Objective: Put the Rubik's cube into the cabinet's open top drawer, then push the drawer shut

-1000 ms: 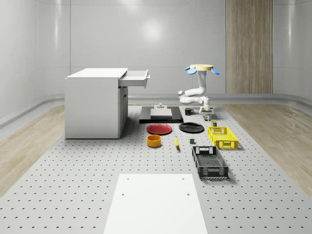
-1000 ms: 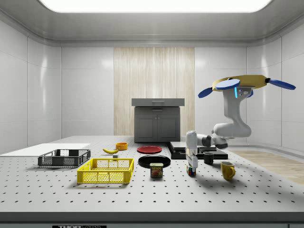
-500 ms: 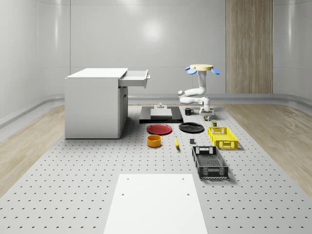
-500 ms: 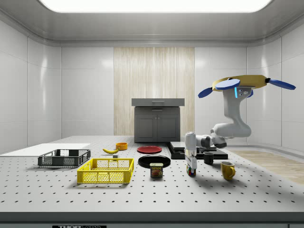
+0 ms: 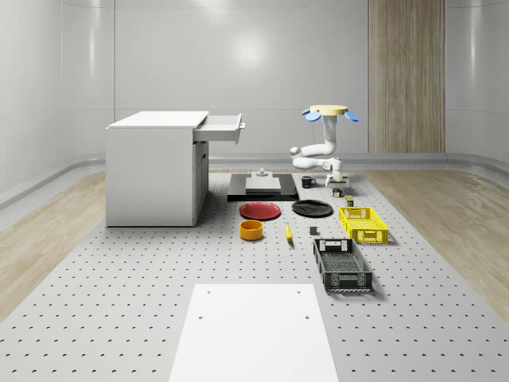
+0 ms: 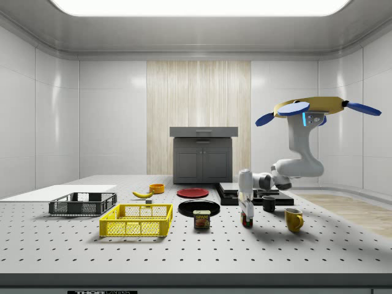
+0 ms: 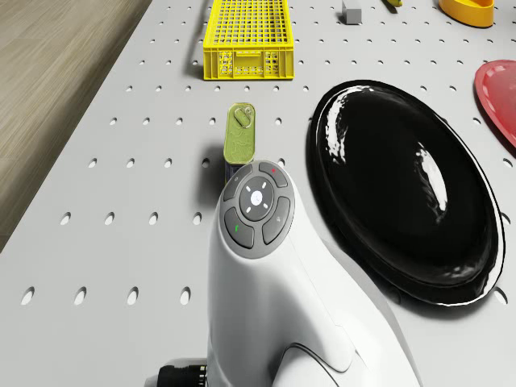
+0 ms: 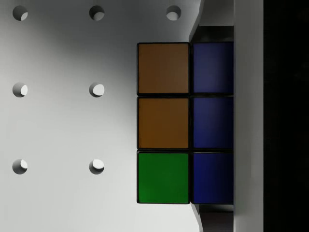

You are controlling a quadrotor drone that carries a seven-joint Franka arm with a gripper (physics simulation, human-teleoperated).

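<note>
Lower than a second ago, the fingers (image 6: 245,212) have come down in the side view onto the Rubik's cube (image 8: 186,123), while the drone (image 6: 318,109) hovers where it was, above the far right part of the desk (image 5: 119,270) in the whole-scene view. Well to the whole-scene view's left of the fingers stands the cabinet (image 5: 155,171), its top drawer (image 5: 225,126) pulled out; the inside of the drawer is hidden. Nearer the camera than the fingers and to their left is an orange bowl (image 5: 251,230), and the red plate (image 5: 261,210) lies between it and the fingers. A black crate (image 5: 342,265) sits well in front of the fingers, and a yellow crate (image 5: 363,224) is nearer them, a little to the right. The bowl and the crates are empty. The cube rests on the desk directly under the fingers. In the wrist view its upper face shows one column of two orange squares and a green one, and beside that a column of three blue squares in shadow. A pale grey slab runs along the blue column's outer edge. Whether the fingers are released or clenched on the cube cannot be told. Just beside them are a green can (image 7: 239,137) and a black plate (image 7: 403,185). The arm (image 6: 300,153) hangs straight down from the drone, bends at the elbow and runs level toward the side view's left, with the wrist turned straight down over the cube.
</note>
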